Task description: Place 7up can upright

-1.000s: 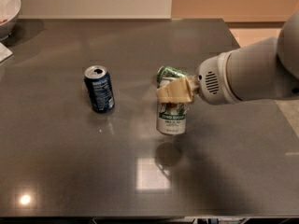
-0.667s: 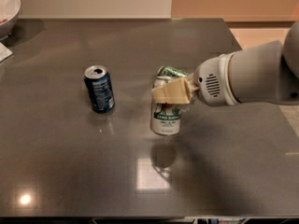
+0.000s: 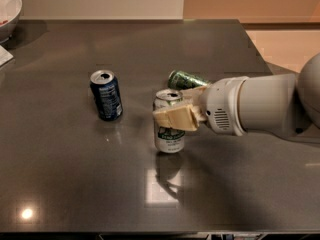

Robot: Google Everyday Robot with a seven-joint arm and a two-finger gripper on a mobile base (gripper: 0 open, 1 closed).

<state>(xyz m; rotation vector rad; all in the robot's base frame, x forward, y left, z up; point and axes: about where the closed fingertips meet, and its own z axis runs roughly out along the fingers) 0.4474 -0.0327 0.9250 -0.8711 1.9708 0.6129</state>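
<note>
The 7up can [image 3: 169, 134], silver-white with a green band, stands upright near the middle of the dark table [image 3: 75, 174]. My gripper [image 3: 172, 115] comes in from the right on a thick white arm. Its tan fingers [image 3: 175, 119] are closed around the can's upper half. The can's base looks to be at or just above the tabletop; I cannot tell if it touches. The can's silver top shows above the fingers.
A dark blue can [image 3: 106, 95] stands upright to the left. An all dark-green can [image 3: 186, 79] lies on its side just behind the gripper. A white bowl [image 3: 9, 9] sits at the far left corner, with a white paper edge [image 3: 5, 56] below it.
The gripper has carried the 7up can a little to the left. The other cans have not moved.
</note>
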